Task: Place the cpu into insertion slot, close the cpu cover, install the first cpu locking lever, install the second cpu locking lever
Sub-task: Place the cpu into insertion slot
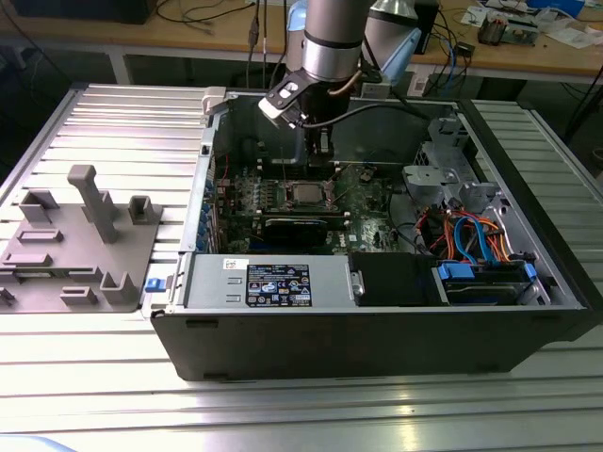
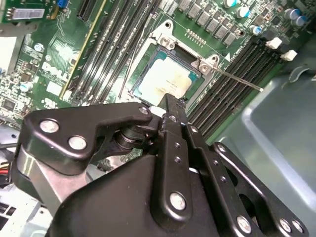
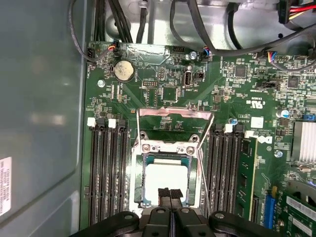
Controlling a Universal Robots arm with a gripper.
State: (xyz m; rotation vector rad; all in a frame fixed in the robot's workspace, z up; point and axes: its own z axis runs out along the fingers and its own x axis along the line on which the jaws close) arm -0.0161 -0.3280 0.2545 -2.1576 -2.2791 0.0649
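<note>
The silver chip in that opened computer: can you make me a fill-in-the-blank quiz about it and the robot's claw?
1. The flat square silver-grey cpu sits on a ____ circuit board.
2. The black metal gripper is over the cpu's edge, its fingers ____.
3. Long black memory slots flank the cpu on ____ sides.
Missing words: green; shut; both.

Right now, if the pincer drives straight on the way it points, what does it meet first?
Probably the cpu, near its edge: in the first wrist view the shut pincer hangs over it. Depth is unclear, so the cpu cover rim could come first.
</note>
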